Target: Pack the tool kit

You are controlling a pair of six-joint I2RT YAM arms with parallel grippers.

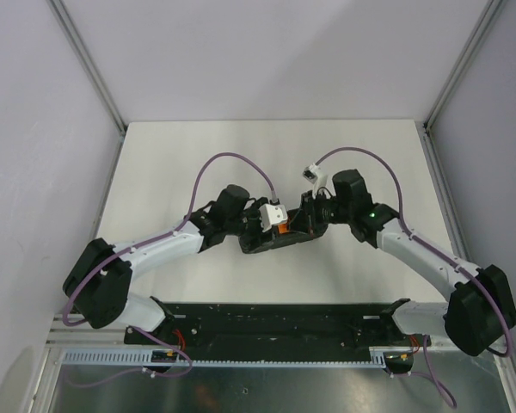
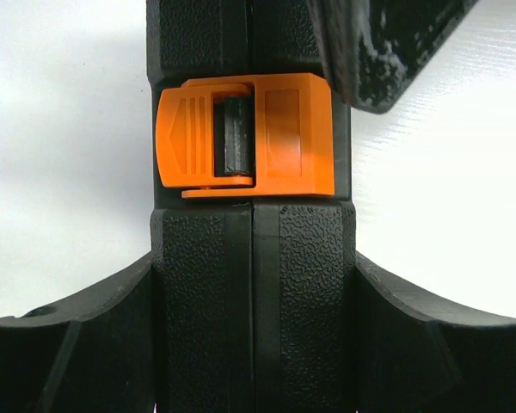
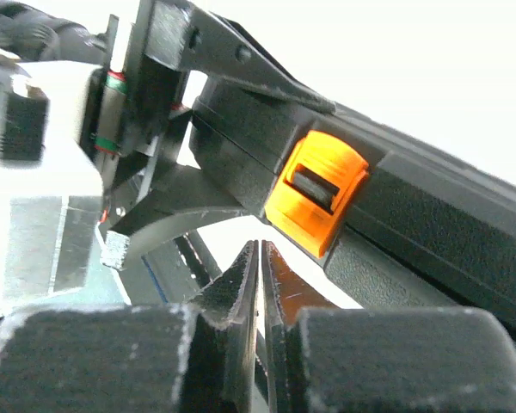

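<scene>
Black tool kit case (image 1: 285, 241) is mid-frame in the top view, on the white table (image 1: 241, 155), halves closed together, standing on edge; orange latch (image 2: 245, 133) sits upper centre of the left wrist view, across the seam; L gripper (image 2: 254, 284) is spread wide & clamped on the case, one finger per face; R gripper (image 3: 260, 280), low centre in its own view, has fingers together w/ nothing between, tips just below the latch; contact there unclear.

No legible text, no labels, numbers or signs, none on case (image 2: 301, 301) or orange latch (image 2: 284, 138)
</scene>
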